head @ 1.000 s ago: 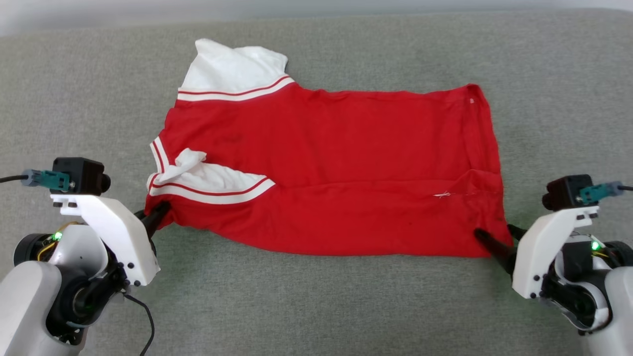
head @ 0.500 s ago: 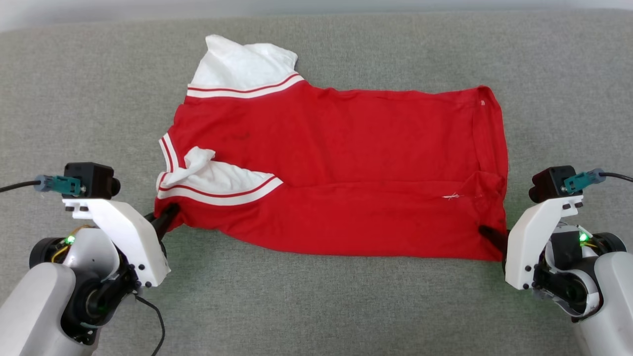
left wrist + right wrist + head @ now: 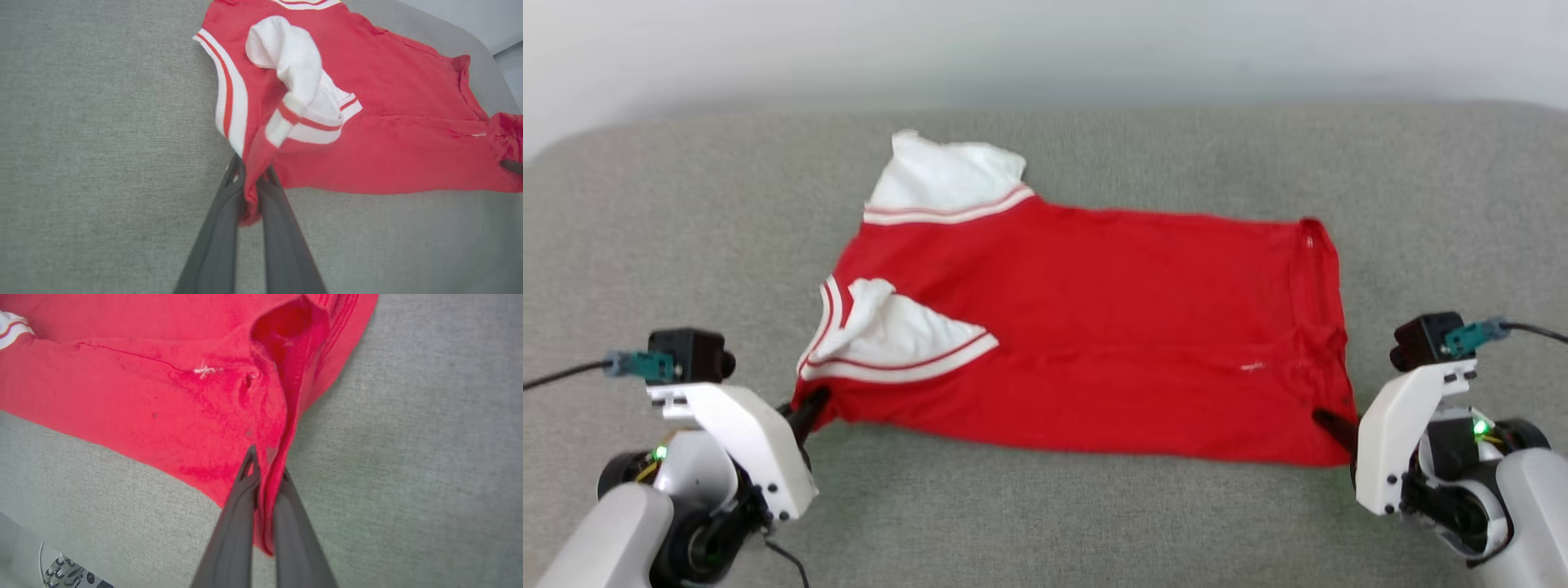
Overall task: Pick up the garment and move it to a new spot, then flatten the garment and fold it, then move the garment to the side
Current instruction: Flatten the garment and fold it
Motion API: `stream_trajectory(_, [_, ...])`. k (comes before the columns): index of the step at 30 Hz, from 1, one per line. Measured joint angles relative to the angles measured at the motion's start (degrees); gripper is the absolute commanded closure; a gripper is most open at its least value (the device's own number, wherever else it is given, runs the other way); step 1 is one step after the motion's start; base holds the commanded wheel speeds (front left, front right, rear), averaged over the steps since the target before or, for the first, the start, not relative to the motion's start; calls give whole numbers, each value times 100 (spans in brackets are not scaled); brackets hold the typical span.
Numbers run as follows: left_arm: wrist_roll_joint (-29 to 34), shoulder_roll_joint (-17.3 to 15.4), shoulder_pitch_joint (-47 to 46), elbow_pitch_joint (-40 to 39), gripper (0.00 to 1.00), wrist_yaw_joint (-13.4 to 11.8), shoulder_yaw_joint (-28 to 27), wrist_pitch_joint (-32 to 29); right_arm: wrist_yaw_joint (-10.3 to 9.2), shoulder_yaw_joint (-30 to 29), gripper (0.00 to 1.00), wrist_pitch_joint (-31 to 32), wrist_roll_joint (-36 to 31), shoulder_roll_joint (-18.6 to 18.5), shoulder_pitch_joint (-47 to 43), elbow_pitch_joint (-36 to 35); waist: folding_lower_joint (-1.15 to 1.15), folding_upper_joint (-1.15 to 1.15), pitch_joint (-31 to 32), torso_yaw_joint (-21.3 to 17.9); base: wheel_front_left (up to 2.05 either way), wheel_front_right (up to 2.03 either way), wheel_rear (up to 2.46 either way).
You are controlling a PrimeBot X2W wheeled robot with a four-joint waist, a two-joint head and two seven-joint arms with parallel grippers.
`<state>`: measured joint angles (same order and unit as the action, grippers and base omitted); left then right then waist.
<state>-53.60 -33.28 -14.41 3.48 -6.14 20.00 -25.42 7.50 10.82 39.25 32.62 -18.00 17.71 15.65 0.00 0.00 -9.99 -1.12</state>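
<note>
As my left gripper (image 3: 813, 400) and right gripper (image 3: 1319, 418) clamp the red jersey (image 3: 1094, 327), release comes next: draw slightly back toward me, let go.

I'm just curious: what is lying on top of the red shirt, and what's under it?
Its own white sleeve lies folded over the red shirt. A grey fabric surface shows all around it; what lies directly beneath is covered.

The garment (image 3: 1094, 327) lies spread across the padded surface (image 3: 1054, 523). The left gripper (image 3: 810, 406) pinches its near left corner and the right gripper (image 3: 1327, 422) its near right corner. One sleeve (image 3: 890, 339) lies folded on top, near the left end.
</note>
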Motion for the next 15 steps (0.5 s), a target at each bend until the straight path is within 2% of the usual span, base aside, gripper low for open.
stream_trajectory(10, [-216,0,854,-163,100,-260,-66,38,0,-99,100,54,69,-29,-573,-132,0,0,583,65,0,0,0])
stream_trajectory(12, [-293,23,1018,-143,100,-305,-42,-14,0,-134,82,53,64,-16,-669,-112,0,0,590,65,0,0,0])
stream_trajectory(13, [-320,45,1081,-116,100,-303,-18,-35,0,-146,61,46,45,-4,-713,-85,0,0,582,64,0,0,0])
stream_trajectory(14, [-348,93,1120,-83,100,-296,-4,-26,0,-157,0,1,24,13,-754,-53,0,0,572,64,0,0,0])
stream_trajectory(15, [-376,136,1136,-41,100,-289,16,-32,0,-165,0,-45,19,24,-780,-33,-1,0,560,66,0,0,0])
